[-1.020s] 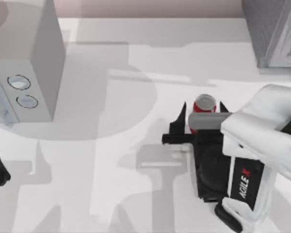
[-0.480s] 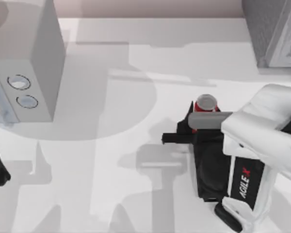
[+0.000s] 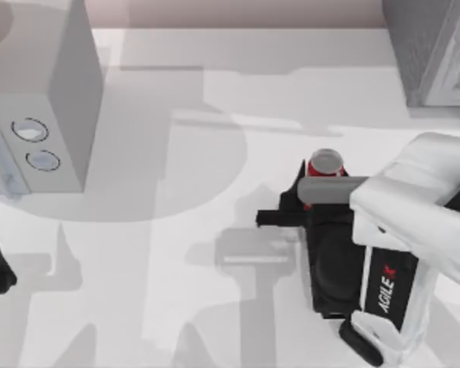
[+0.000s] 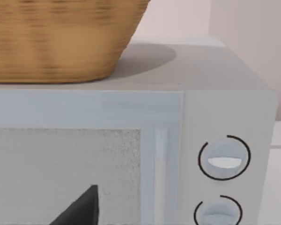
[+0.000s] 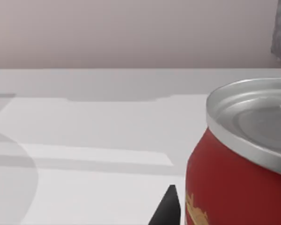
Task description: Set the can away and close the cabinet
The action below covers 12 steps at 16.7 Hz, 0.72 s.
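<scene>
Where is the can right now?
In the top view the can stands right of the table's centre, between the right gripper's closed fingers, below-left of the cabinet.

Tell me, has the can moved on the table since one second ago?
No. In the top view the can stands where it did, below the cabinet; only the right gripper closed on it.

the can (image 3: 325, 163) stands on the table (image 3: 176, 253) at centre-right; cabinet (image 3: 433, 50) at two o'clock, microwave (image 3: 38, 115) at nine.
</scene>
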{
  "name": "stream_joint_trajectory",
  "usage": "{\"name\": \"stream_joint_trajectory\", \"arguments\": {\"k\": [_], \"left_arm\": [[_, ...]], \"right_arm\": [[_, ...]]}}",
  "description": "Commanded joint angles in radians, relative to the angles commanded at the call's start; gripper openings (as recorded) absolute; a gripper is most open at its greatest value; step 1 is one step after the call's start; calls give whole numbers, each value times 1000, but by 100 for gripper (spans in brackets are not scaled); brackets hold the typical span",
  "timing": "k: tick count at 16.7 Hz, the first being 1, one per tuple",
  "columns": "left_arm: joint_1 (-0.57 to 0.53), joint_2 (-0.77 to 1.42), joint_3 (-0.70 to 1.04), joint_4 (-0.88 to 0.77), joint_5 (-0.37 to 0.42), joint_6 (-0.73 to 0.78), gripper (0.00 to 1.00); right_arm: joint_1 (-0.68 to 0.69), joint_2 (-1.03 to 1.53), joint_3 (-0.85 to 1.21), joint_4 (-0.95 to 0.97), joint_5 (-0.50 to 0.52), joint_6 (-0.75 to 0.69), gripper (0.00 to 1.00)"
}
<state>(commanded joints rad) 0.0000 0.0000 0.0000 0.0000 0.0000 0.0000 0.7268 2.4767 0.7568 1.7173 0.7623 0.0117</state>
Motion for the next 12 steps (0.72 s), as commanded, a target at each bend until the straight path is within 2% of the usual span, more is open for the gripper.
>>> {"name": "stream_joint_trajectory", "arguments": {"k": [5, 12], "left_arm": [[0, 0, 0, 0, 0, 0, 100], [0, 0, 0, 0, 0, 0, 100]], "right_arm": [[0, -104, -6, -99, -1, 1, 0], [1, -458, -27, -434, -4, 5, 0]]}}
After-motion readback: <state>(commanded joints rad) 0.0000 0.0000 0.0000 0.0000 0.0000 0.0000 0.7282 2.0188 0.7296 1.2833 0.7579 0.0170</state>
